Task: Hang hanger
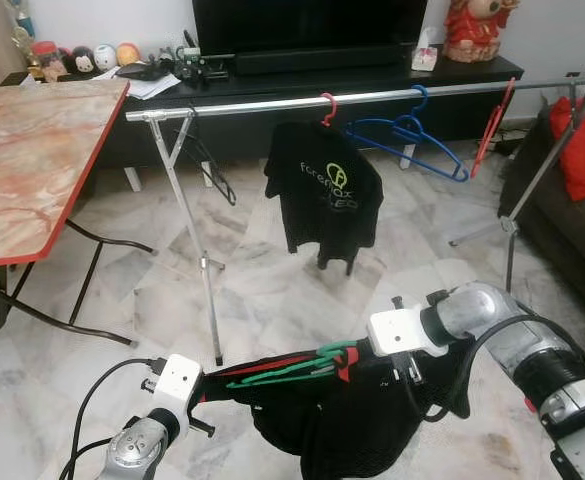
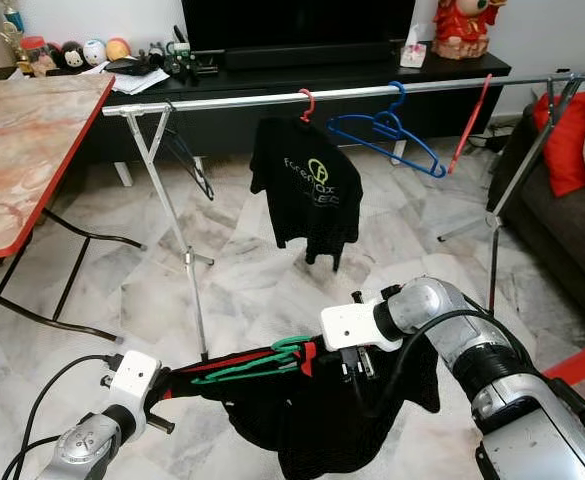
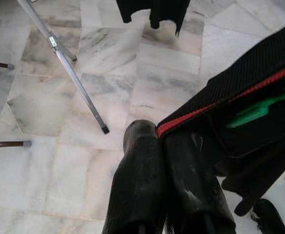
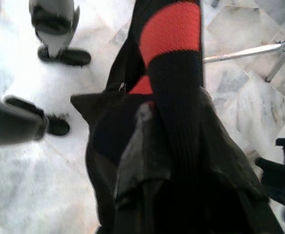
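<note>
Green plastic hanger (image 1: pixel 290 366): carried low before the robot, lying roughly level inside a black garment with red trim (image 1: pixel 322 420); it is stretched between the two grippers, well below and in front of the rail.
Black garment: draped over the hanger, its bulk sagging beneath; the red-edged hem is seen in the left wrist view running away from the fingertips.
Left gripper (image 3: pixel 158 134): closed on the red-trimmed edge of the garment at the hanger's left end, both black fingers pressed together.
Right gripper (image 4: pixel 152 117): buried in the cloth at the hanger's right end; fingers wrapped by fabric, so whether they are open or closed cannot be told.
Silver metal clothes rail (image 1: pixel 272 104): stands across the marble floor (image 1: pixel 272 290) on splayed legs, beyond the grippers.
On the rail: a black printed T-shirt (image 1: pixel 322 195) on a red hook, blue plastic hangers (image 1: pixel 412 140) beside it, and a red hanger (image 1: pixel 492 125) further right.
Surroundings: a marble-patterned folding table (image 1: pixel 32 160) at left; a black television bench (image 1: pixel 322 75) behind the rail.
</note>
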Tool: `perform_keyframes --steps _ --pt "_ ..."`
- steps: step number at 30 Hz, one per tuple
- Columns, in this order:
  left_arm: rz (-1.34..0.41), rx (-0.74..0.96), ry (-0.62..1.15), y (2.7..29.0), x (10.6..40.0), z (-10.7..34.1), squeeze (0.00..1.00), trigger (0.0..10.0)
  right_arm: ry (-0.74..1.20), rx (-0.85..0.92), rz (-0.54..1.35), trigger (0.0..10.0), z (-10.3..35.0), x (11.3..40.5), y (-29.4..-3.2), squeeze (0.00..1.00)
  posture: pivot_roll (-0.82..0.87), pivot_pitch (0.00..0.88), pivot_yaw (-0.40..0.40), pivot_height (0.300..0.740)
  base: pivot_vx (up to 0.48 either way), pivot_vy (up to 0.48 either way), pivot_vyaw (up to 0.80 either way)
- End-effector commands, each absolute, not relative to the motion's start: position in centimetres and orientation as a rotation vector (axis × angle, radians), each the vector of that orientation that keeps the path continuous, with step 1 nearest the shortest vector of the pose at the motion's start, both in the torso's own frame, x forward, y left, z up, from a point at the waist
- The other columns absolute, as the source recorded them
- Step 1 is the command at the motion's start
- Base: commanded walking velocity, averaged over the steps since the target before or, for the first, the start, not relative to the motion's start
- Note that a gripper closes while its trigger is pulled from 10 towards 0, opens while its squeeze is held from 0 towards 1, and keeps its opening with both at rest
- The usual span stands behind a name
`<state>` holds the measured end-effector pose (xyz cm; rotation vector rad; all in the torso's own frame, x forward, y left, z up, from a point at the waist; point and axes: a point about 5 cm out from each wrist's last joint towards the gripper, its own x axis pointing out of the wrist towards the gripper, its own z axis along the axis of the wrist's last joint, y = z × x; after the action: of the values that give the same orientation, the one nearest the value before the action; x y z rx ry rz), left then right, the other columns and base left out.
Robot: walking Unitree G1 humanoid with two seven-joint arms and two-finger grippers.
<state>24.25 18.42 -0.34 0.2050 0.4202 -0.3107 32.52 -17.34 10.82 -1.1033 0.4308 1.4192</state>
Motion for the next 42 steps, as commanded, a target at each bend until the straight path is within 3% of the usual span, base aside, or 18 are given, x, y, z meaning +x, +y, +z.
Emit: perform_keyframes --steps 1,13,24,32,34,42 --pt "-0.210 0.231 0.507 21.1 23.0 -1.4 0.00 0.0 0.490 -1.181 1.333 0.0 11.9 33.1 -19.8 0.00 -0.09 0.017 0.048 0.740 0.000 0.000 0.00" --pt "-0.232 0.249 0.489 21.3 23.4 -0.7 0.00 0.0 0.495 -1.292 1.278 0.0 11.0 33.2 -19.9 0.00 -0.08 0.023 0.052 0.740 0.000 0.000 0.00" --pt "-0.360 0.225 0.368 20.0 25.8 3.8 0.00 0.0 0.508 -1.414 1.163 0.0 8.6 33.2 -18.9 0.00 -0.07 0.019 0.050 0.740 0.000 0.000 0.00" --pt "-0.487 0.180 0.342 18.1 26.1 6.2 0.00 0.0 0.423 -1.237 1.029 0.0 8.3 34.0 -16.3 0.00 -0.06 0.020 0.055 0.740 0.000 0.000 0.00" --pt "-0.517 0.172 0.298 17.5 26.5 7.4 0.00 0.0 0.403 -1.140 1.012 0.0 8.3 34.2 -15.2 0.00 -0.05 0.019 0.055 0.740 0.000 0.000 0.00" --pt "-0.643 0.135 0.149 14.5 27.3 12.4 0.00 0.0 0.398 -1.038 0.991 0.0 7.3 34.0 -13.3 0.00 -0.04 0.026 0.056 0.740 0.000 0.000 0.00"
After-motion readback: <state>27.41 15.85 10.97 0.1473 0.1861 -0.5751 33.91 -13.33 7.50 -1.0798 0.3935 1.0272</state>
